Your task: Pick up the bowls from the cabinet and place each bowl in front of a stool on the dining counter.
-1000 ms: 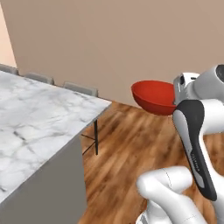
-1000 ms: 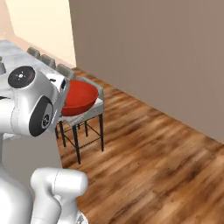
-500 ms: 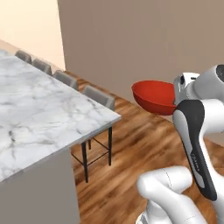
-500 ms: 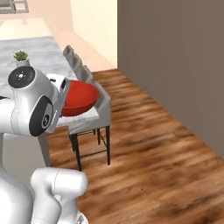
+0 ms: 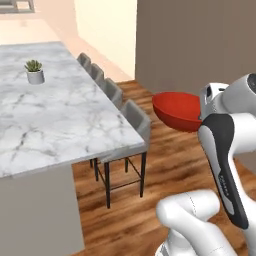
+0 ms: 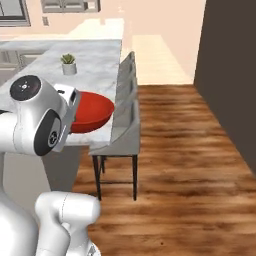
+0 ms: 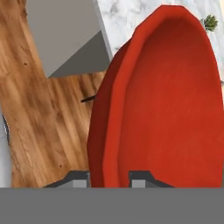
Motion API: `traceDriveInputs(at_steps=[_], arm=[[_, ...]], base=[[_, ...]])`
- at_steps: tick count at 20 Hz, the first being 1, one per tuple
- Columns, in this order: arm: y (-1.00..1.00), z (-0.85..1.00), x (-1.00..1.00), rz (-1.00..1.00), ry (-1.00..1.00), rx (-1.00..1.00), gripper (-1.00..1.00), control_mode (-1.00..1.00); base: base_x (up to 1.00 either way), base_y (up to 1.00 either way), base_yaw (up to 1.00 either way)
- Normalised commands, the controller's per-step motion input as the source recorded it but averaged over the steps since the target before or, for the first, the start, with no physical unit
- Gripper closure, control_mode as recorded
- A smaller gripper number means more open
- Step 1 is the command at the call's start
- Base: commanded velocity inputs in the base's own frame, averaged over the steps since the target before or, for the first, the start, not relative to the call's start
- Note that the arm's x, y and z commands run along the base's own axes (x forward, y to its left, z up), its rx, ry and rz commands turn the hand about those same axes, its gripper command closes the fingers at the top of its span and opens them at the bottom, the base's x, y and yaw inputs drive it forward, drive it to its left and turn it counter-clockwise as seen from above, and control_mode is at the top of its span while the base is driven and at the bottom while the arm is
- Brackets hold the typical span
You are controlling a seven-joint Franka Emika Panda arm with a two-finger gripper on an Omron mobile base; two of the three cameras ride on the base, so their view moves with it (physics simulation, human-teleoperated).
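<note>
- Since a second ago, both base views have swung round with the driving base: the dining counter, earlier seen only as a corner, is now laid out along its length with a potted plant on it, while the red bowl is kept in the same spot against the arm.
- Left base view: the red bowl [image 5: 179, 111] is carried high over the wooden floor [image 5: 165, 170], clear of the dining counter [image 5: 55, 120] and to the right of it. A row of grey stools [image 5: 134, 119] is lined up along the counter's right edge, the nearest one tucked at the corner. A small potted plant [image 5: 34, 71] is seen standing on the marble farther back. The fingers themselves are hidden behind the bowl and the white wrist.
- Right base view: the bowl [image 6: 90, 111] is seen just right of the arm's round dark-capped joint, in front of the counter's near end [image 6: 95, 65] and beside the closest stool [image 6: 127, 135]. The plant [image 6: 68, 64] is seen beyond.
- Hand view: the gripper [image 7: 109, 177] is shown clamped on the bowl's rim [image 7: 113, 131], one dark fingertip [image 7: 78, 179] outside the wall and the other inside. The bowl [image 7: 175, 100] is held edge-on to the camera, with the counter's grey side panel, floor [image 7: 39, 131] and marble [image 7: 127, 17] behind it.
</note>
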Motion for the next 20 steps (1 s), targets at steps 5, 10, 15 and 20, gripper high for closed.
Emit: traceDriveInputs(at_steps=[5, 10, 15, 20], arm=[[0.00, 0.00, 0.00, 0.00, 0.00, 0.00, 1.00, 1.00], [0.00, 0.00, 0.00, 0.00, 0.00, 0.00, 1.00, 1.00], [0.00, 0.00, 0.00, 0.00, 0.00, 0.00, 1.00, 1.00], [0.00, 0.00, 0.00, 0.00, 0.00, 0.00, 1.00, 1.00]], base=[[0.00, -0.94, 0.58], [0.00, -1.00, 0.57], [0.00, -1.00, 0.59], [0.01, -0.97, 0.61]])
